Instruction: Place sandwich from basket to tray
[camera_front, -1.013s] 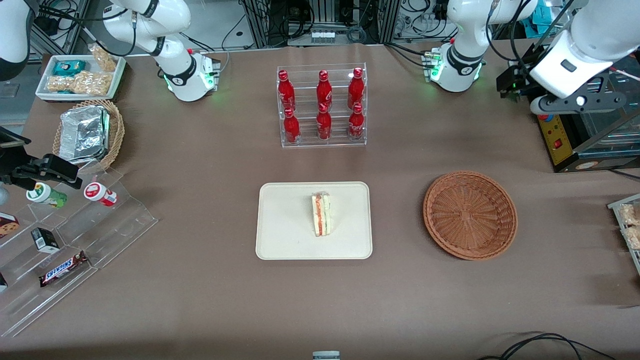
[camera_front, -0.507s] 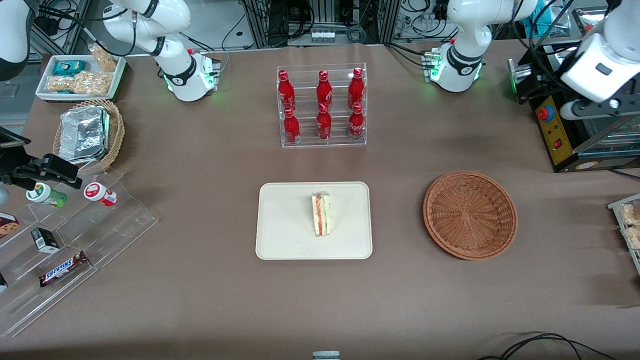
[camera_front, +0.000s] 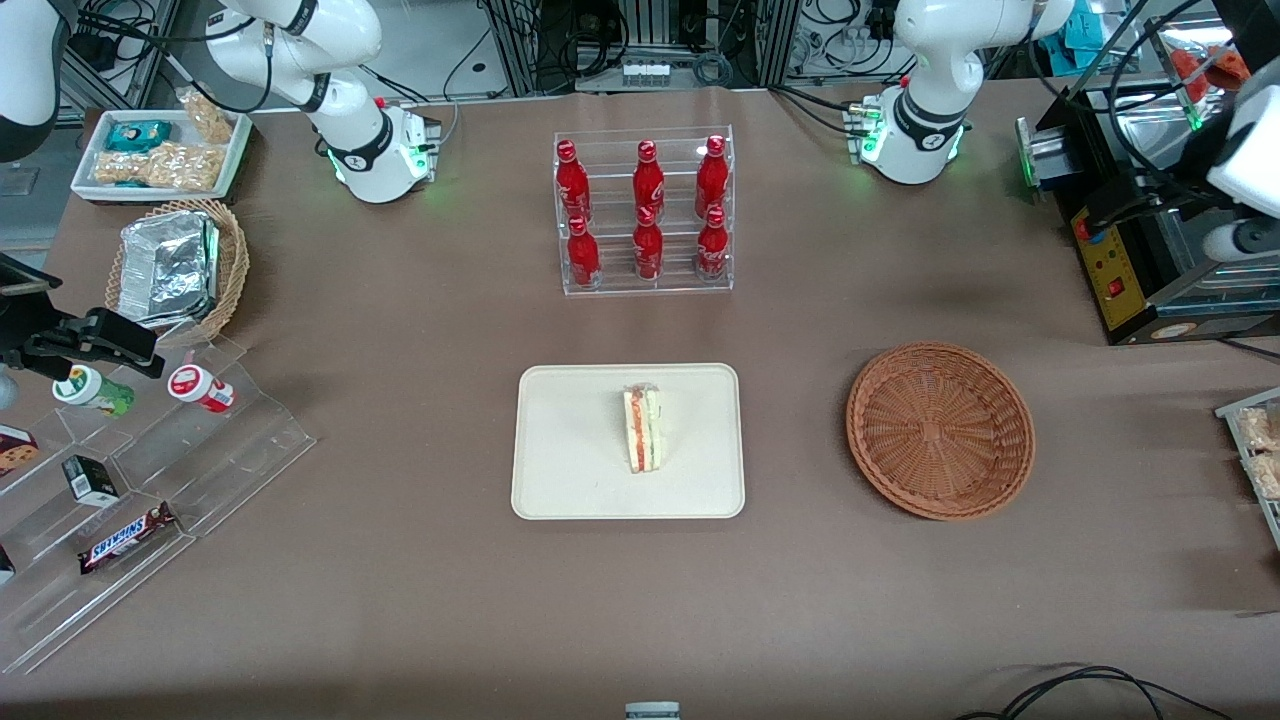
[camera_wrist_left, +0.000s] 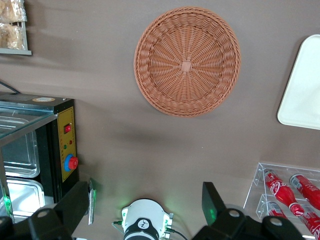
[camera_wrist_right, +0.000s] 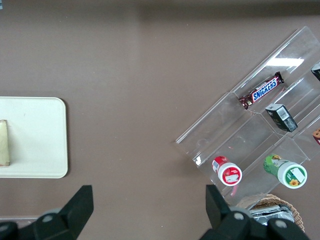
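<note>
**Sandwich on tray, arm pulled clear**

Brown paper covers the surface (camera_front: 400, 600), with cables and racks at its back edge. Sandwich (camera_front: 642, 430) lies on the tray (camera_front: 560, 480); the basket (camera_front: 940, 430) is empty. Gripper (camera_wrist_left: 145, 212) hangs high above the surface toward the working arm's end, jaws apart, holding nothing. Likely nothing remains but parking, kept high.

Tray (camera_wrist_left: 305, 85) cut off at edge
</note>
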